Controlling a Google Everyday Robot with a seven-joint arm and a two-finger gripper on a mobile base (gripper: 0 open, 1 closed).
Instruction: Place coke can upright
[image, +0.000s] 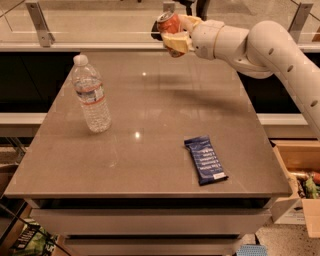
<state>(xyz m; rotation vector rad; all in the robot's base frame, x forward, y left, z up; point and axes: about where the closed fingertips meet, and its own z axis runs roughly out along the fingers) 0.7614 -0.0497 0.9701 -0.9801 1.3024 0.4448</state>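
up above the table's far edge, hand grips coke can.

Office, seemingly — glass railing, counter — gripper holds coke can above.

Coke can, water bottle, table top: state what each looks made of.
Coke can: orange-red painted metal, silver rim, held by the end effector above the table's far edge. Water bottle: clear thin plastic, see-through, white cap. Table top: smooth grey-brown, semi-glossy with light reflections; probably laminate or stone.
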